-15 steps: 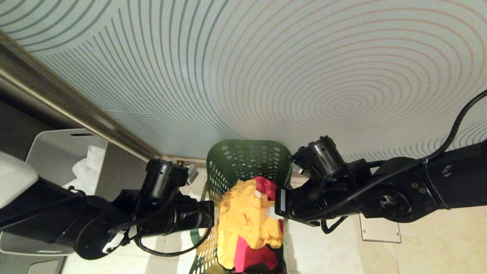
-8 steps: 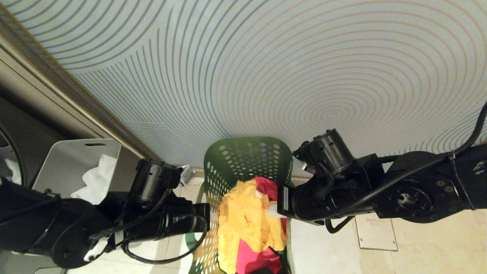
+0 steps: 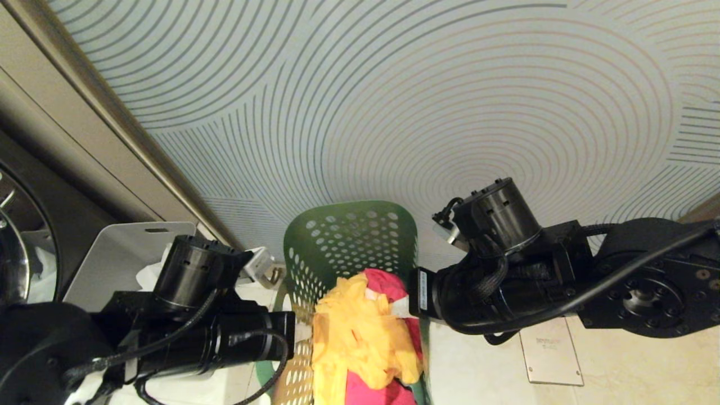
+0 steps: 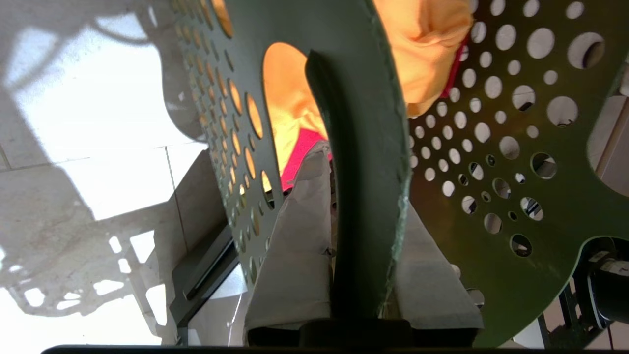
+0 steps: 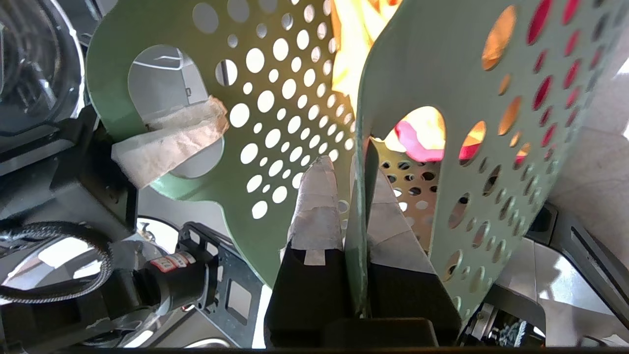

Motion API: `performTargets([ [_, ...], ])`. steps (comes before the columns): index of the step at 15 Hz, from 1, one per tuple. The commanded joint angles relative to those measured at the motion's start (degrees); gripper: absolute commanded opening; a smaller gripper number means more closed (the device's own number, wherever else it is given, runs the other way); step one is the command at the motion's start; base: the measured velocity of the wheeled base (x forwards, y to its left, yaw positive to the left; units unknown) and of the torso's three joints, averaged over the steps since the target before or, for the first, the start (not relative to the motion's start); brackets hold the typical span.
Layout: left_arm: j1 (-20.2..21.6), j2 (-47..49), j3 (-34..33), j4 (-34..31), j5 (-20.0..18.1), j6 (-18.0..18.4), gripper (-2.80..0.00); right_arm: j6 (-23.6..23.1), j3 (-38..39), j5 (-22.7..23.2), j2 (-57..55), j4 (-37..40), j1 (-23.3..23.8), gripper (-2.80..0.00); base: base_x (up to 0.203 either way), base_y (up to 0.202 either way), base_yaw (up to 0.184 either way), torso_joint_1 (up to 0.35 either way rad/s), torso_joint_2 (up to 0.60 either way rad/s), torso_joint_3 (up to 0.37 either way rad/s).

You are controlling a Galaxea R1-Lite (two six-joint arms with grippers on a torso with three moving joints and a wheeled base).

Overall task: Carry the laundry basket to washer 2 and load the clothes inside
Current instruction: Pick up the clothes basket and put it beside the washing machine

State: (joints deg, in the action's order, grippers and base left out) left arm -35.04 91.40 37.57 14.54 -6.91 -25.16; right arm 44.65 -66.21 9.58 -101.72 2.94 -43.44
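Observation:
The dark green laundry basket hangs between my two arms in front of the wall. The clothes lie heaped inside it, yellow over pink-red. My left gripper is shut on the basket's left rim, one taped finger outside the wall and one inside. My right gripper is shut on the opposite rim beside the handle cut-out. A washer's round chrome-rimmed door shows at the far left; its number label is out of view.
A plain grey bin holding white material stands left of the basket, close to my left arm. The wall with curved lines is right behind. A metal plate lies in the tiled floor under my right arm.
The whole view has shifted as the camera moved, bringing the washer door in at the left. The basket, held by both grippers, now sits higher against the grey bin.

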Motion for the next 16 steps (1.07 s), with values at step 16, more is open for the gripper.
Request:
performTargets([
  [16,-4.2,-6.5,-5.4,-1.8,0.1,-0.3,-2.80,0.5,1.2,-1.6,4.4,0.0,-1.8,-2.80,0.000,0.000,0.000,0.002,0.00,0.202],
])
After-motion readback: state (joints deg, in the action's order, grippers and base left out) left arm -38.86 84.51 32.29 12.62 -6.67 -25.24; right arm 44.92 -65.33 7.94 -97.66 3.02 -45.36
